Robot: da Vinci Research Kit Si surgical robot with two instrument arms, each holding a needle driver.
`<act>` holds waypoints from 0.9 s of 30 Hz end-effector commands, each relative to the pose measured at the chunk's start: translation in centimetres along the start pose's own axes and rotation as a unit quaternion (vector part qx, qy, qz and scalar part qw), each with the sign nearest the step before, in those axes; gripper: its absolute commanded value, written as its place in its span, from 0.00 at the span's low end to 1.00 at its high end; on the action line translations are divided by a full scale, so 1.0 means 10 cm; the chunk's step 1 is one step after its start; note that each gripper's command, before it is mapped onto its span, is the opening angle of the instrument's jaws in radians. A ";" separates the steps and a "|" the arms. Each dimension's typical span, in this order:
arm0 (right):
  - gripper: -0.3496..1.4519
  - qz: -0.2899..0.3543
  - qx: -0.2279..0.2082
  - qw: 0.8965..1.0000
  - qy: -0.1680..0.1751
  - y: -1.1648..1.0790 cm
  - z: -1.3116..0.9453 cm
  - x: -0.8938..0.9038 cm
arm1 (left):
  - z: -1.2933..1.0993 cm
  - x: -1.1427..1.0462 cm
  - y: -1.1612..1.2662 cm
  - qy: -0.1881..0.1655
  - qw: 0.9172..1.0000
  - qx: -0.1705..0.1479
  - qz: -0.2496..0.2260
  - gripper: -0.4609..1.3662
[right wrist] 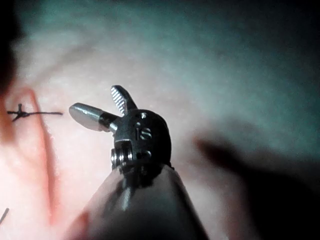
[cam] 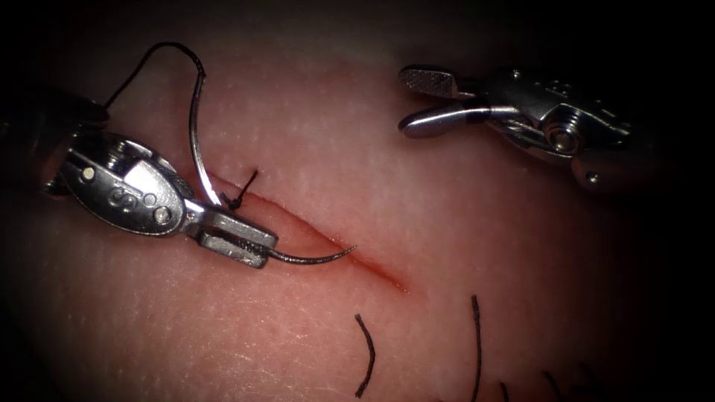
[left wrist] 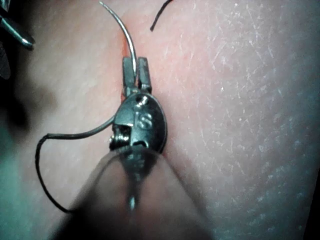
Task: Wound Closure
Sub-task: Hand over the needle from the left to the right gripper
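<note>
Left tool (cam: 234, 240) clamps needle (cam: 195, 134) mid-curve over the cut (cam: 328, 242), tip free of tissue (cam: 447, 246); right tool (cam: 421, 100) agape, empty, beyond the cut

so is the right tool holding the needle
No, the right tool has its jaws open and empty above the tissue; the left tool grips the needle.

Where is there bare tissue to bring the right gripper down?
Open right gripper holds nothing. Bare tissue lies between it and the cut, on the cut's right. Crowded: left gripper shut on the needle mid-curve, tip free over the cut, beside the knot; cut thread ends below.
</note>
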 end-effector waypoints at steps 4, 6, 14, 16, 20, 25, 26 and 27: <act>0.59 0.023 0.029 0.999 0.011 -0.004 0.002 0.000 | 0.002 0.002 -0.003 0.016 0.999 -0.008 0.031 0.06; 0.59 0.036 0.043 0.998 0.017 -0.006 0.004 -0.001 | 0.002 0.005 -0.004 0.023 0.999 -0.011 0.044 0.06; 0.58 0.064 0.073 0.995 0.013 -0.015 0.018 -0.007 | 0.004 0.012 -0.013 0.034 0.997 -0.015 0.064 0.06; 0.59 0.063 0.075 0.995 0.012 -0.018 0.021 -0.008 | 0.004 0.012 -0.014 0.034 0.997 -0.015 0.066 0.06; 0.59 0.063 0.076 0.995 0.013 -0.025 0.027 -0.009 | 0.005 0.012 -0.014 0.033 0.997 -0.014 0.066 0.06; 0.59 0.063 0.076 0.995 0.014 -0.033 0.034 -0.010 | 0.005 0.012 -0.012 0.033 0.997 -0.014 0.067 0.06; 0.59 0.063 0.076 0.995 0.014 -0.034 0.035 -0.010 | 0.005 0.012 -0.012 0.033 0.997 -0.014 0.067 0.06; 0.59 0.063 0.077 0.995 0.014 -0.035 0.037 -0.010 | 0.005 0.013 -0.012 0.033 0.997 -0.014 0.067 0.06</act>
